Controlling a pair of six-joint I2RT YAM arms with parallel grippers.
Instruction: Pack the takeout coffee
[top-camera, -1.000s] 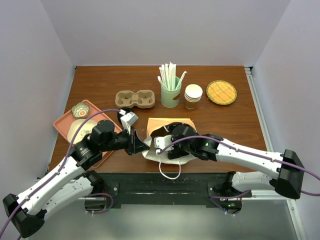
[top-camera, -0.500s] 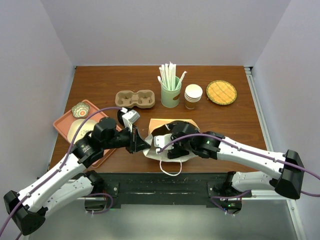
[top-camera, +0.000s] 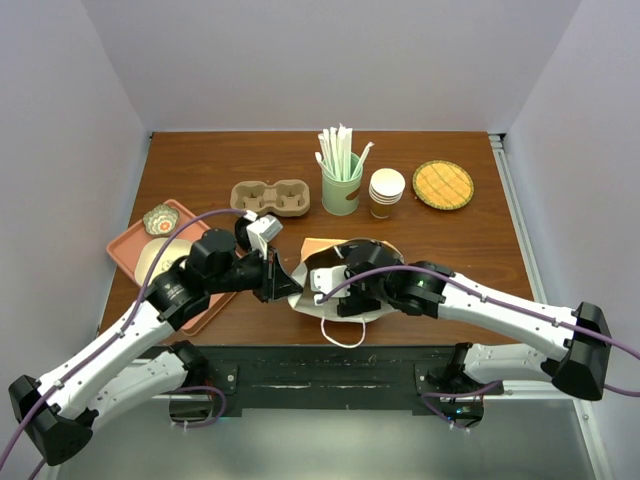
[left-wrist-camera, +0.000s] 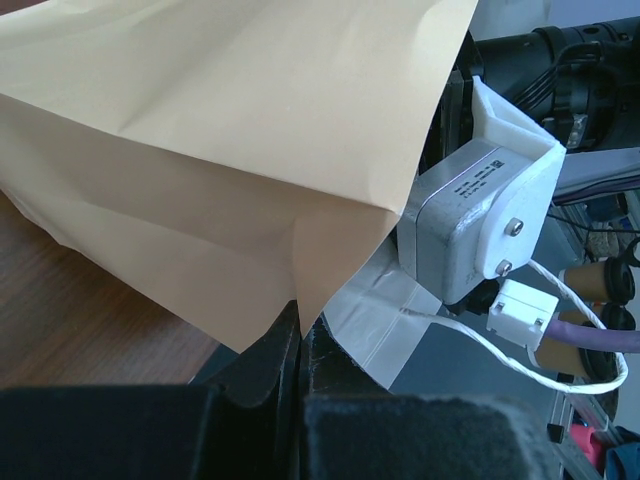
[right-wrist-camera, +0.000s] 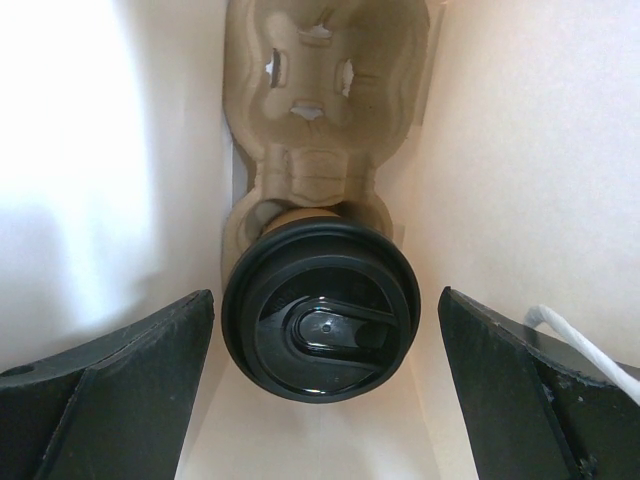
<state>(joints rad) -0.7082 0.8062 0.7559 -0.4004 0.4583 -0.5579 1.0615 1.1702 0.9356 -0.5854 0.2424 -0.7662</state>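
Note:
The takeout coffee (right-wrist-camera: 320, 310), a brownish cup under a round black lid, sits in a pulp cup carrier (right-wrist-camera: 325, 90) inside the tan paper bag (top-camera: 345, 250). My right gripper (right-wrist-camera: 325, 400) is open inside the bag, its fingers (right-wrist-camera: 110, 380) on either side of the lid and apart from it. In the top view the right gripper (top-camera: 335, 285) reaches into the bag's mouth and hides the cup. My left gripper (left-wrist-camera: 300, 335) is shut on the bag's edge (left-wrist-camera: 310, 270), holding it at the left side (top-camera: 285, 280).
On the table stand an empty cup carrier (top-camera: 270, 197), a green holder of straws (top-camera: 341, 185), a stack of white-topped cups (top-camera: 386, 192), a woven coaster (top-camera: 443, 185) and an orange tray (top-camera: 135, 240) with a plate and small bowl. The bag's white handle (top-camera: 340, 335) hangs over the near edge.
My left gripper has barely moved, still holding the bag's edge. The right arm has barely moved, still inside the bag.

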